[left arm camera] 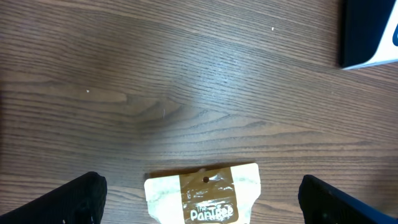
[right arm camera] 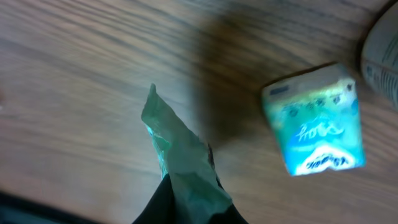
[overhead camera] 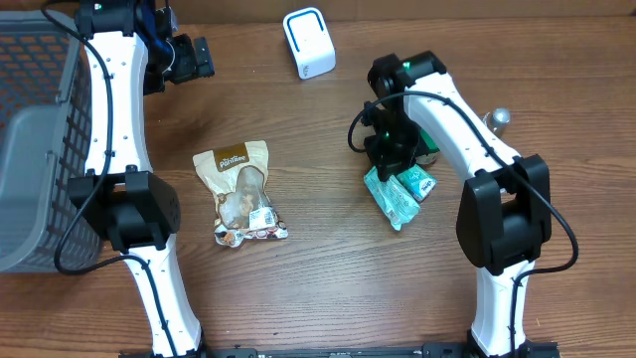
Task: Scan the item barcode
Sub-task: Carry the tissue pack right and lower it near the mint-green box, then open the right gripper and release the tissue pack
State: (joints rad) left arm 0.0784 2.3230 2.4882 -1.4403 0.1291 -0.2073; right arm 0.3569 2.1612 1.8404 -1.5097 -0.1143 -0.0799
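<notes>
Wood table [overhead camera: 298, 288], overhead: right gripper [overhead camera: 390, 157] down on teal pouch [overhead camera: 390, 199], right of centre beside small teal pack [overhead camera: 418, 182]. Scanner [overhead camera: 309, 42] at far edge. Left gripper [overhead camera: 199, 57] wide open, empty.
Left wrist: snack bag [left arm camera: 202, 196] below.
Right wrist: fingers [right arm camera: 152, 214] pinching pouch end.
Placing step; next likely release, pouch left beside the other items.

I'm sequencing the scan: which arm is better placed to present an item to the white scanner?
Right. Its claw pinches the teal packet, fairly near the scanner. The left claw is open and empty; the brown snack bag lies ungrasped.
</notes>
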